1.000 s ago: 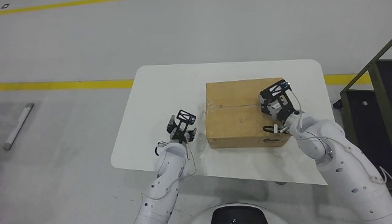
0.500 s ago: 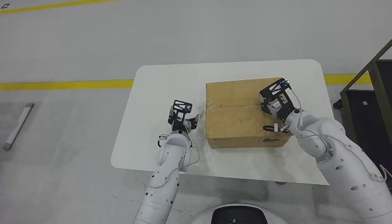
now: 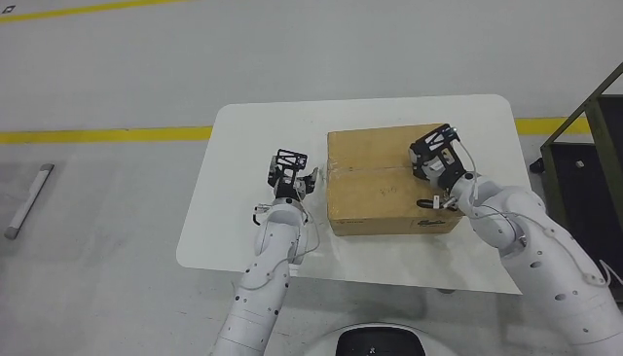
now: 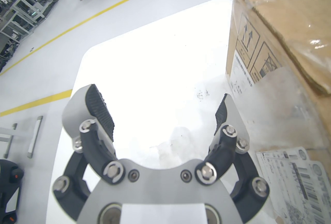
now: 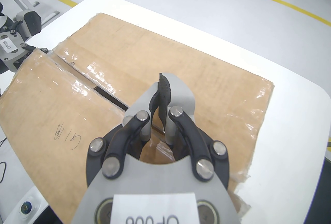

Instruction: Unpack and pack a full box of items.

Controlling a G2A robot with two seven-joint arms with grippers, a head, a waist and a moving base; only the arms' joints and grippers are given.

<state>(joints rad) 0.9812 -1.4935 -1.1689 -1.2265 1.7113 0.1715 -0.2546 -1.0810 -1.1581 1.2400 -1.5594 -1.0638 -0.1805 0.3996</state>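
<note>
Left gripper (image 4: pixel 158 93): spread wide, ribbed pads (image 4: pixel 99 103) well apart, pinching nothing. Between the jaws, only bare white table (image 4: pixel 155 54). Just outside one jaw, the end wall of the cardboard box (image 4: pixel 279 41), near that jaw and apparently not touching it. On that wall, ahead of the jaw tips, printed handling marks (image 4: pixel 249 37). Farther back, level with the gripper's base, a white shipping label (image 4: pixel 292 170).

Right gripper (image 5: pixel 162 85): pressed together, pad against pad, nothing seen pinched. Held over the top of the box, tips pointing nearly level above the centre seam (image 5: pixel 111 97) between the two flaps, toward the end of the box away from the left gripper. Contact with the cardboard: cannot tell. Just left of the closed jaws, a dark slit in the seam. Along the seam, shiny, wrinkled clear tape (image 5: pixel 80 80). Off to one side of the jaws, on one flap, a handwritten pen mark (image 5: pixel 67 137).

Box closed, flaps down, flat on the table, lying between the two grippers: open jaws off one end wall, closed jaws above the top near the other end. Beyond the table, grey floor (image 3: pixel 146 54) with a yellow line (image 3: pixel 97 134).
</note>
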